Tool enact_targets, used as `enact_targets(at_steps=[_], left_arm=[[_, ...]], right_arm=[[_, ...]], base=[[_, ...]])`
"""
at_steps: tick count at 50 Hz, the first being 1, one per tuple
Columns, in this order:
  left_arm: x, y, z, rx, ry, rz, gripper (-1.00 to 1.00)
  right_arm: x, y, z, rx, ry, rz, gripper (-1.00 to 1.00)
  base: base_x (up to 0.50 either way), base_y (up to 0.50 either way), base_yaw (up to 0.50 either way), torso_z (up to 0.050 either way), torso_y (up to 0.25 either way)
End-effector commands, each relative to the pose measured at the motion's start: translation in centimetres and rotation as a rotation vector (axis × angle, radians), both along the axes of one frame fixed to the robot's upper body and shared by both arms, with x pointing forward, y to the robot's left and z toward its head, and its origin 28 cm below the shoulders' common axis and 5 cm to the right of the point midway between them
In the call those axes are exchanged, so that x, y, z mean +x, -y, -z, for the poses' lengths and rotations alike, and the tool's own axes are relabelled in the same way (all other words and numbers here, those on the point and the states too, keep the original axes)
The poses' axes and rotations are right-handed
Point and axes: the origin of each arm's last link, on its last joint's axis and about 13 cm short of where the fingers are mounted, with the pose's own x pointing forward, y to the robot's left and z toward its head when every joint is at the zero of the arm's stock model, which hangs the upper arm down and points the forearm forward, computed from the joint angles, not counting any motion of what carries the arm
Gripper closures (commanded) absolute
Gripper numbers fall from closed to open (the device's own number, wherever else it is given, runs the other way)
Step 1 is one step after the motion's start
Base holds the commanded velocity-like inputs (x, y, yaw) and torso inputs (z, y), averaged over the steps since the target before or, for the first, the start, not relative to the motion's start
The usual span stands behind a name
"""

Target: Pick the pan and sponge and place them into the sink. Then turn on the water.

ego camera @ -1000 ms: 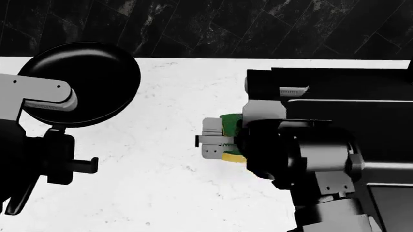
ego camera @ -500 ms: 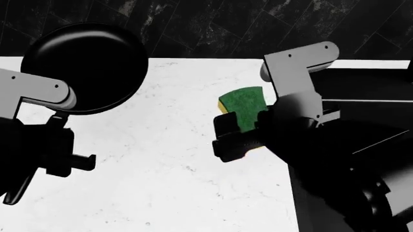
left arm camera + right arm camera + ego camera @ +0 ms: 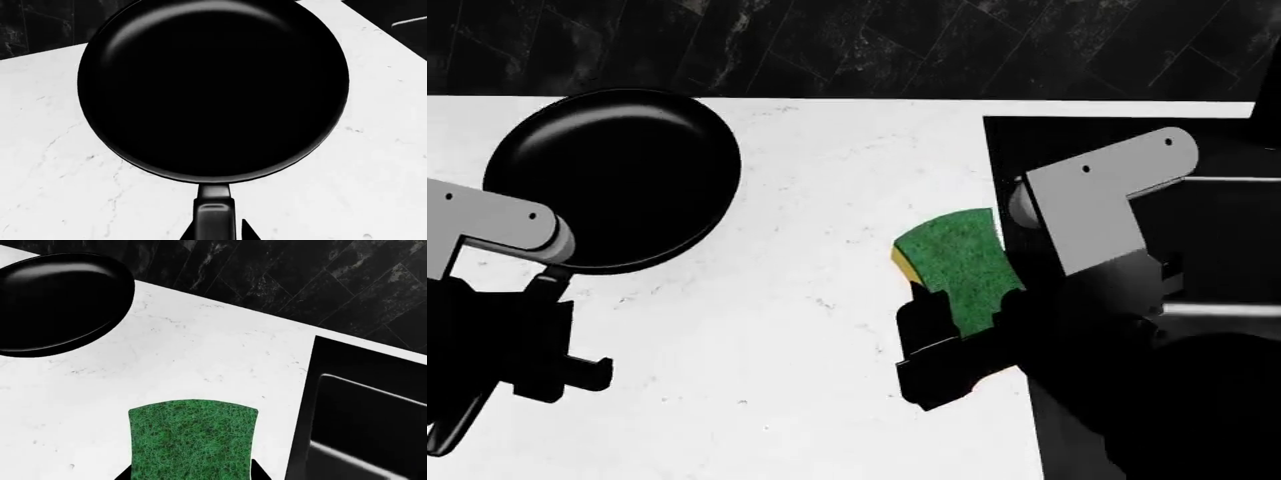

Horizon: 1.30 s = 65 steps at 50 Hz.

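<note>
1. The round, shallow matte-black frying pan hangs above the white marbled countertop, well to the left of the sink. The left gripper is clamped on its long thin black handle close to where it meets the bowl.
2. My judgement is that the pan is stiff and fairly heavy, with its weight far out from the grip. A hold this near the bowl limits droop, but the smooth handle could still twist between the jaws if swung fast.
3. The small sponge, green scouring face over yellow foam, is pinched at one end by the right gripper. Its free end pokes up and outward, just beside the sink's near edge.
4. I judge the sponge to be light, soft and compressible. The rough green face should hold well, but a hard squeeze will only flatten it, and it may spring or bounce once let go.
5. The large rectangular matte-black sink lies to the right of the sponge. The right arm covers much of it in the head view, and neither tap nor drain can be made out.
</note>
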Motion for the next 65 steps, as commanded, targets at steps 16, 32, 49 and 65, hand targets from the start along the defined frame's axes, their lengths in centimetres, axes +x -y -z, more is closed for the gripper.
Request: enact_targets(at_steps=[16, 32, 49, 65], left_arm=[[0.11, 0.32, -1.48, -0.012, 0.092, 0.018, 1.0], [0.04, 0.4, -1.06, -0.001, 0.094, 0.025, 1.0], [-0.09, 0.69, -0.88, 0.001, 0.094, 0.037, 1.0], [0.15, 0.68, -0.69, 0.003, 0.096, 0.036, 1.0]], right_arm=[[-0.99, 0.74, 0.45, -0.004, 0.054, 0.031, 1.0], [-1.06, 0.79, 0.73, -0.001, 0.051, 0.027, 1.0], [-1.34, 1.05, 0.76, -0.002, 0.066, 0.045, 1.0], [-1.48, 1.17, 0.97, -0.004, 0.07, 0.064, 1.0]], base=[[-0.1, -0.37, 0.0, 0.001, 0.001], [0.0, -0.5, 0.0, 0.001, 0.001], [0.0, -0.5, 0.0, 0.001, 0.002], [0.01, -0.5, 0.0, 0.001, 0.002]])
